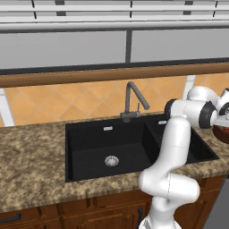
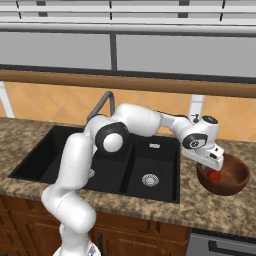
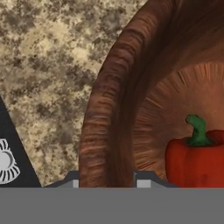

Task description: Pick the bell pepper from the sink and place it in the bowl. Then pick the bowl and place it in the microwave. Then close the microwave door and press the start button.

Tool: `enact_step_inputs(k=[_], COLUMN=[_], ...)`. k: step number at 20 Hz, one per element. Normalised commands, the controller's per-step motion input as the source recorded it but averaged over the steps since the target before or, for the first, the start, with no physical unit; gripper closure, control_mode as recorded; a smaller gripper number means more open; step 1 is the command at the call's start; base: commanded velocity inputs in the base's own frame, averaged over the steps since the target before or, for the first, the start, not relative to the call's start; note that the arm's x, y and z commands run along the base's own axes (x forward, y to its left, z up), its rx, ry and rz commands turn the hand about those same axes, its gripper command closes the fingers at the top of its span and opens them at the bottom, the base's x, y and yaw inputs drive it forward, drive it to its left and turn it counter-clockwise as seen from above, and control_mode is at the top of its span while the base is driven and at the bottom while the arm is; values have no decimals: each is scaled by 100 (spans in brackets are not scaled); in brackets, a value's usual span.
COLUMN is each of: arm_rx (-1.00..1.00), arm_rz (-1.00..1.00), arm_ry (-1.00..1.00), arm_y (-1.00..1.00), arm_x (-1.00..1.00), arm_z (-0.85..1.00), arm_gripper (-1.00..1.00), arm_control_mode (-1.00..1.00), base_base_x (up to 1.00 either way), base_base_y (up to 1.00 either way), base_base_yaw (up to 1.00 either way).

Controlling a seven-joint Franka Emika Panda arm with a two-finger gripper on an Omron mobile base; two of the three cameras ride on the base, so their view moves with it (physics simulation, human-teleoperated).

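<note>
The dark reddish-brown bowl (image 2: 236, 181) stands on the granite counter just right of the black sink (image 2: 150, 160). The red bell pepper (image 2: 215, 175) lies inside the bowl, green stem up (image 3: 192, 162). My gripper (image 2: 215, 165) reaches down over the bowl's left rim. In the hand view its two fingertips (image 3: 73, 181) sit tight against either side of the rim wall (image 3: 105, 122), one outside and one inside, so my gripper (image 3: 107, 181) is shut on the bowl. The bowl's edge (image 1: 222, 133) peeks in at the right of the left base view. The microwave and its door are out of view.
The sink (image 1: 89, 147) has a large left basin and a smaller right one with steel drains (image 3: 5, 166). A dark faucet (image 1: 132, 100) rises behind it. Speckled granite counter (image 3: 48, 65) surrounds the bowl, with a tiled wall and a wooden ledge behind.
</note>
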Motion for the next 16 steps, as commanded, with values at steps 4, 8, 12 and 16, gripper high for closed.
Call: enact_step_inputs(k=[4,8,12,16], arm_rx=[0,-1,-16,-30], arm_rz=[0,6,24,38], arm_ry=[0,-1,-5,0], arm_y=[0,5,34,41], arm_x=[0,-21,-56,-39], arm_z=[0,0,19,9], arm_gripper=[100,100,100,100], arm_control_mode=[-100,-100,-100,-100], base_base_x=[0,0,0,0], base_base_y=[0,0,0,0], base_base_yaw=[0,0,0,0])
